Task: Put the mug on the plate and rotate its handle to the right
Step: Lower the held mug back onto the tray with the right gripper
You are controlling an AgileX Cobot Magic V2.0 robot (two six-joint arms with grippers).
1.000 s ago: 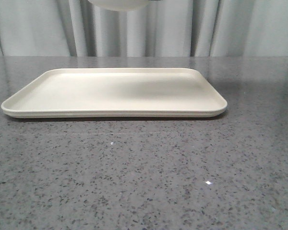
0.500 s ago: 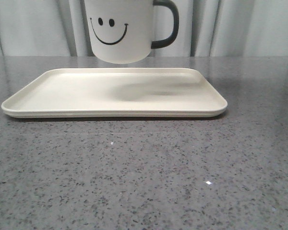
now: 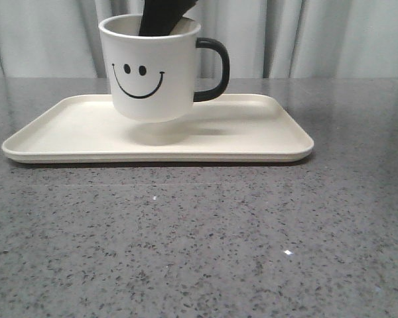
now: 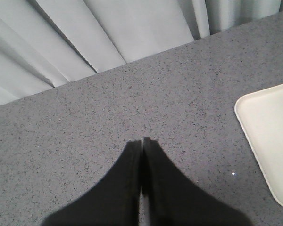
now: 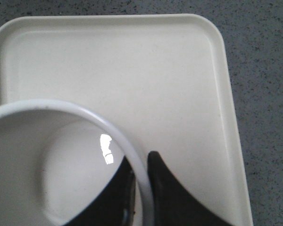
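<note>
The white mug (image 3: 152, 73) with a black smiley face hangs upright over the left middle of the cream plate (image 3: 259, 129), its base just above the surface with a shadow under it. Its black handle (image 3: 215, 69) points right. My right gripper (image 3: 160, 16) comes down from above and is shut on the mug's rim, one finger inside and one outside. The right wrist view shows the gripper (image 5: 140, 162) pinching the rim of the mug (image 5: 42, 160) over the plate (image 5: 132, 61). My left gripper (image 4: 142, 140) is shut and empty over bare table, left of the plate's corner (image 4: 273, 136).
The grey speckled table (image 3: 199, 238) stretches in front of and around the plate. A pale pleated curtain (image 3: 318, 40) hangs behind the table's far edge.
The mug has come down from the top of the front view toward the plate and shifted slightly left, with the right gripper still on its rim.
</note>
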